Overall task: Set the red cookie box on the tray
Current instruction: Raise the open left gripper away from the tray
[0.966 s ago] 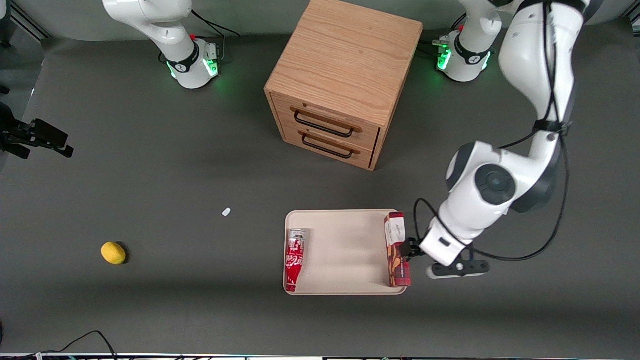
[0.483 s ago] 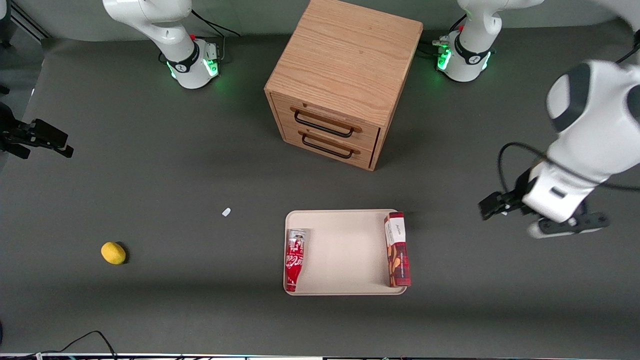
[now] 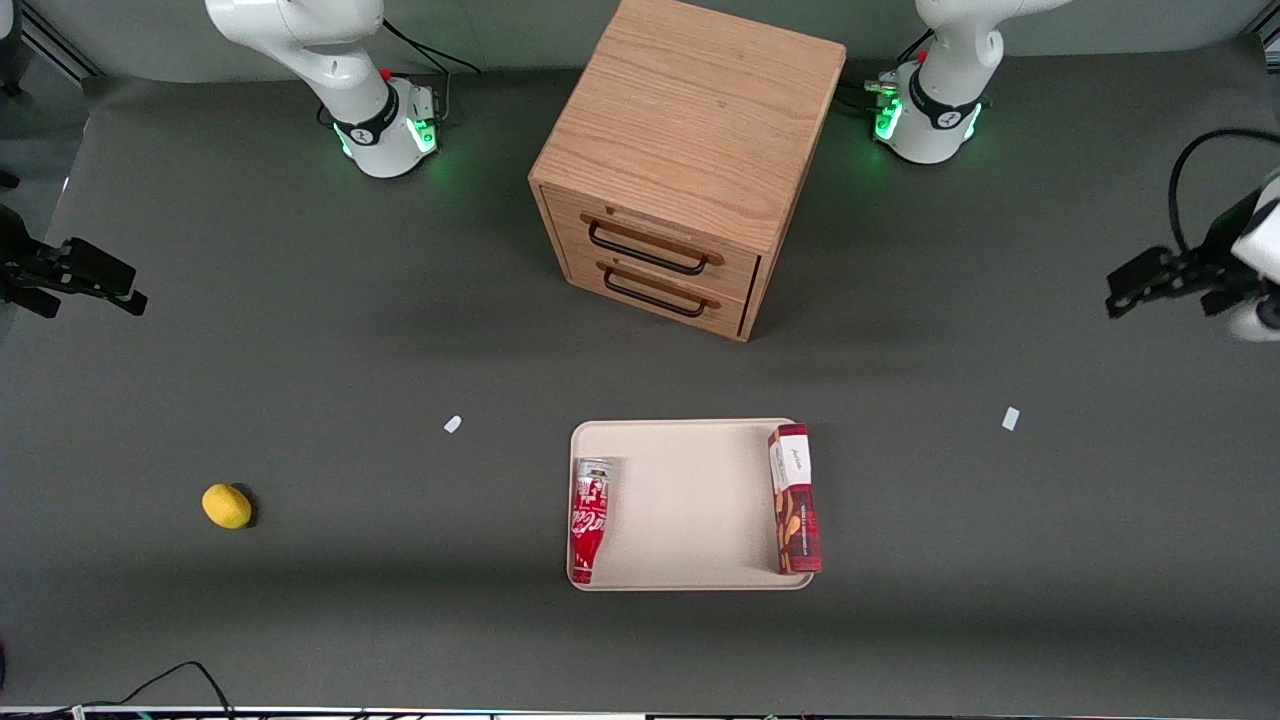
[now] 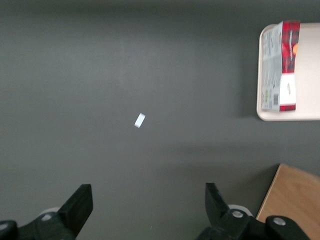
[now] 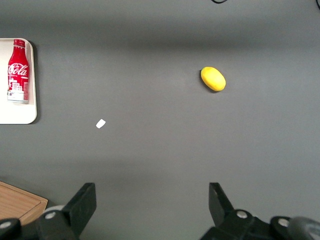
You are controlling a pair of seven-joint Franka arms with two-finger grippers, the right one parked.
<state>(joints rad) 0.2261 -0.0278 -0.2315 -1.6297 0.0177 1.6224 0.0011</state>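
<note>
Since a second ago, when it stood against the red cookie box [image 3: 795,499], my left gripper [image 3: 1165,283] has let go and pulled well away toward the working arm's end of the table, and it now hangs above bare mat, farther from the front camera than the tray [image 3: 690,500]. From the wrist camera I see its two fingers [image 4: 77,205] spread wide apart with nothing between them, so the claw is open and empty.

I see the red cookie box lying flat along the tray's edge on the working arm's side, white end panel pointing away from the front camera, its long outer side right at the rim. I cannot tell whether it overhangs the rim. It has not shifted since the release. In the wrist view the box [image 4: 282,65] shows on the beige tray [image 4: 305,114] with a grey printed side facing outward.

A red Coca-Cola bottle [image 3: 588,519] lies along the tray's edge nearest the parked arm, well apart from the box. I also see a wooden drawer cabinet [image 3: 685,160] farther from the front camera than the tray, a lemon [image 3: 227,506] toward the parked arm's end, and a small white scrap [image 3: 1010,418] on the mat between the tray and the gripper.
</note>
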